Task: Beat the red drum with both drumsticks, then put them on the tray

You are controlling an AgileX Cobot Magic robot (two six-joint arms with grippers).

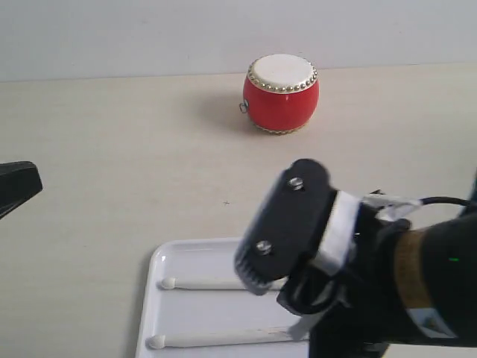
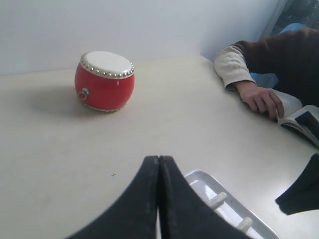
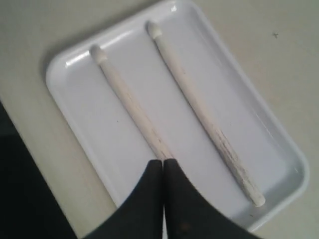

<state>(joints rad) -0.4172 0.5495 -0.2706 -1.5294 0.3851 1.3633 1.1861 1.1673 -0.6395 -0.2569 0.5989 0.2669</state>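
Both drumsticks lie side by side along the length of the white tray, rounded tips toward the same short end. The red drum stands well beyond the tray on the table. The right gripper, jaws pressed together and empty, hangs over the tray above one stick's shaft, so it looks the nearer. The left gripper, likewise closed on nothing, sits off the tray's side.

red drum: glossy red body, matt cream head, gold metal studs
drumsticks: pale matt wood, grey-streaked
tray: smooth glossy white plastic
table: smooth, matt
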